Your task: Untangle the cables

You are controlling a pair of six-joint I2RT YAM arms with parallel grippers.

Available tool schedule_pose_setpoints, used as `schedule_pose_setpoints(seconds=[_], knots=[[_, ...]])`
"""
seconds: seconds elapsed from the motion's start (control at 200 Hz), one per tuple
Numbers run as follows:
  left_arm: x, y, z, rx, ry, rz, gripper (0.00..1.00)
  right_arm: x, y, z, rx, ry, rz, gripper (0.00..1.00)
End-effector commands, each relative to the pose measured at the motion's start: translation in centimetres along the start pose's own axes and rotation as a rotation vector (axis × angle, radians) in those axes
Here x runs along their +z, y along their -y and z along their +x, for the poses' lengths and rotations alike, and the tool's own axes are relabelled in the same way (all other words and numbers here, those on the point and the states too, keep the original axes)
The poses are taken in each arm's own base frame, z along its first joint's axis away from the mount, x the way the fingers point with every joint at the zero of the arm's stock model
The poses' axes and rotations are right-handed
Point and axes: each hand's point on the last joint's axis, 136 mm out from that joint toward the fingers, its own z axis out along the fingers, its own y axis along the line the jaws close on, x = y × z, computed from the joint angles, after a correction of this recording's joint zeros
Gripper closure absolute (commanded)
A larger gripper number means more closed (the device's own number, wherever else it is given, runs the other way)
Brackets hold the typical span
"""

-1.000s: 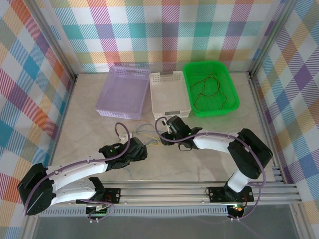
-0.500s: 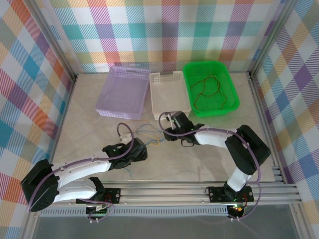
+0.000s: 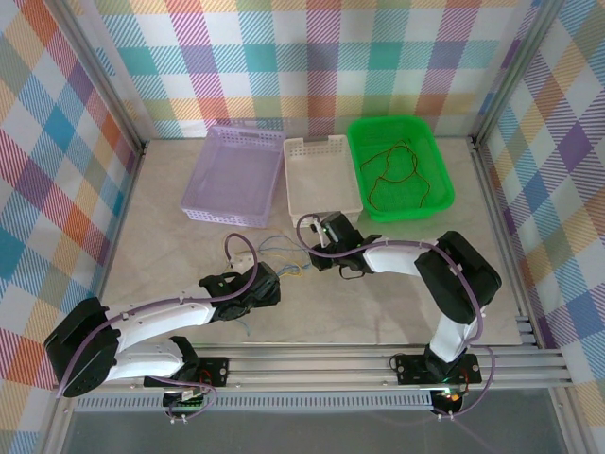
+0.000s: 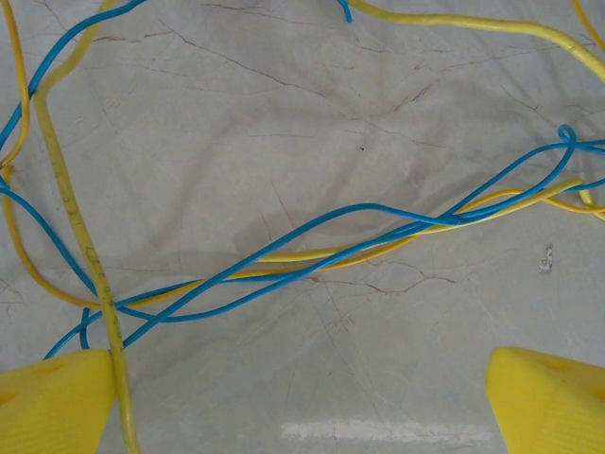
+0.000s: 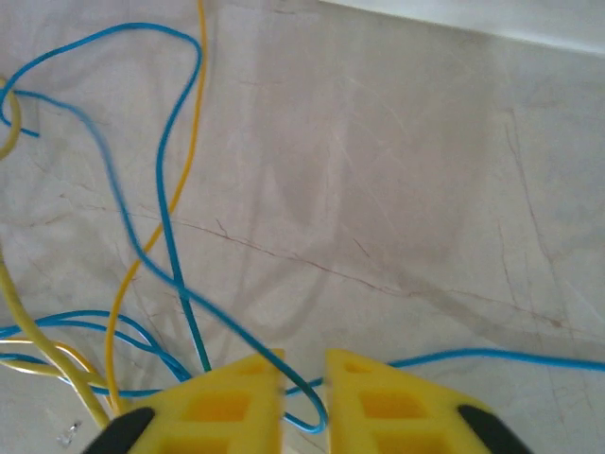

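Since a second ago the right arm has folded its elbow in and carried the right gripper (image 3: 312, 252) a little closer to the tangle, while the left gripper (image 3: 280, 278) has stayed about where it was. Seen from its wrist camera, the left gripper (image 4: 302, 397) stands wide open, one yellow fingertip (image 4: 57, 402) at each lower corner. One yellow strand (image 4: 80, 236) runs down right beside the inner edge of its left finger, and the cables (image 4: 312, 260), blue and yellow twisted loosely together, lie across the marble table (image 4: 378, 113) just ahead of the open jaws. The right gripper (image 5: 302, 369) has its jaws drawn almost together, leaving only a slit, and a blue strand (image 5: 307, 416) loops through that slit between the fingers. More blue and yellow wire fans out ahead of these jaws and to their left. From above, the cables (image 3: 276, 250) sit between the two grippers, which face each other across them. Beyond the right jaws, nearest first, stand a white basket (image 3: 321, 194), a purple basket (image 3: 236, 180) to its left and a green basket (image 3: 430, 184) to its right. Red and brown strands (image 3: 392, 175) curl inside the green one.
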Motion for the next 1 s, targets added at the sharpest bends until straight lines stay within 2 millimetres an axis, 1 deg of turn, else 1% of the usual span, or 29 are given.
schedule_pose_setpoints(seconds=[0.0,0.03,0.18,0.37,0.56,0.675,0.745,0.775,0.795,0.91,0.995], knots=[[0.1,-0.1,0.0,-0.013,0.019,-0.006,0.01,-1.5,-0.5,-2.1,0.001,0.056,-0.018,0.96],[0.1,-0.1,0.0,-0.013,0.019,-0.007,0.00,-2.1,-0.5,-2.3,-0.002,0.065,-0.011,1.00],[0.0,-0.2,0.0,-0.022,0.025,-0.003,0.01,-5.7,-0.8,-3.8,-0.017,0.134,-0.003,1.00],[-0.4,0.5,-0.3,-0.044,0.033,0.041,0.00,-11.4,-2.0,-5.8,-0.029,0.239,-0.027,1.00],[-1.4,1.4,-1.0,-0.082,0.063,0.125,0.00,-16.8,-4.0,-7.5,-0.043,0.319,-0.101,1.00],[-2.0,2.0,-1.4,-0.113,0.087,0.198,0.00,-19.7,-5.3,-8.3,-0.047,0.365,-0.156,1.00],[-2.5,2.5,-1.6,-0.131,0.106,0.248,0.00,-21.1,-6.1,-8.7,-0.050,0.378,-0.187,1.00],[-2.5,2.4,-1.5,-0.132,0.105,0.253,0.00,-21.5,-6.4,-8.7,-0.053,0.381,-0.200,1.00],[-2.8,2.9,-1.9,-0.145,0.123,0.284,0.00,-21.8,-6.5,-8.8,-0.054,0.383,-0.206,1.00],[-2.7,2.9,-1.8,-0.155,0.125,0.298,0.00,-22.8,-7.0,-9.0,-0.051,0.389,-0.226,1.00],[-2.3,3.1,-1.3,-0.152,0.104,0.303,0.00,-23.9,-7.4,-9.3,-0.048,0.408,-0.247,1.00]])
